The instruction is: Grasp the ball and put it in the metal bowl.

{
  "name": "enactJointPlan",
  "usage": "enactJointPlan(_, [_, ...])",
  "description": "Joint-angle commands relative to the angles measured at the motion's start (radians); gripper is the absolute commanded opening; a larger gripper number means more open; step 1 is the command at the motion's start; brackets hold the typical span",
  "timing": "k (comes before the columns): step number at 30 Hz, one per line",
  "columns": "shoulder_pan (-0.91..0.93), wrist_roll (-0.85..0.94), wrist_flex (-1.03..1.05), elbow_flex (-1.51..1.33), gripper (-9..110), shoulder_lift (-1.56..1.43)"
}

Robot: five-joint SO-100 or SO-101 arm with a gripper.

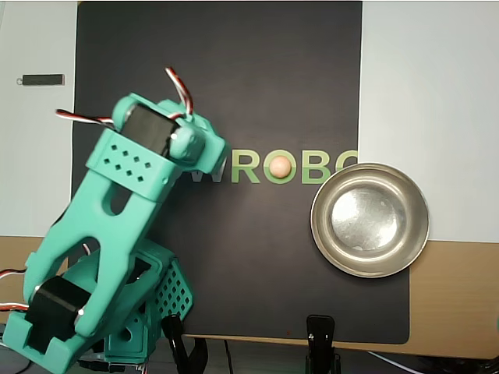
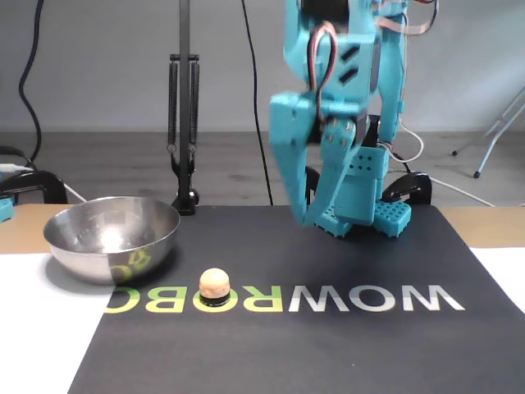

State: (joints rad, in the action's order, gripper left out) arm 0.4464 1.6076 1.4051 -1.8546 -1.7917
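shiny steel metal bowl (image 2: 111, 237), smooth matt ball (image 2: 215, 283), matt black mat (image 1: 234, 265), teal plastic arm (image 1: 109, 234).

Ball (image 1: 279, 165) sits on green letter O (image 1: 279, 166) of black mat (image 1: 234, 78), left of metal bowl (image 1: 369, 220). Teal arm (image 1: 117, 234) covers the lettering's left end.
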Motion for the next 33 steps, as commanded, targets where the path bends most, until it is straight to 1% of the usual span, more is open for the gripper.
enactJointPlan(1, [0.015,0.006,-0.049,-0.028,1,-0.018])
enactJointPlan(3, [0.025,0.029,-0.067,-0.044,1,-0.018])
enactJointPlan(8, [0.083,0.169,-0.064,-0.071,1,-0.018])
enactJointPlan(17, [0.169,0.331,-0.069,-0.071,1,-0.017])
enactJointPlan(28, [0.221,0.439,-0.069,-0.069,1,-0.014])
enactJointPlan(30, [0.225,0.453,-0.069,-0.067,5,-0.015])
enactJointPlan(33, [0.232,0.453,-0.069,-0.061,18,-0.015])
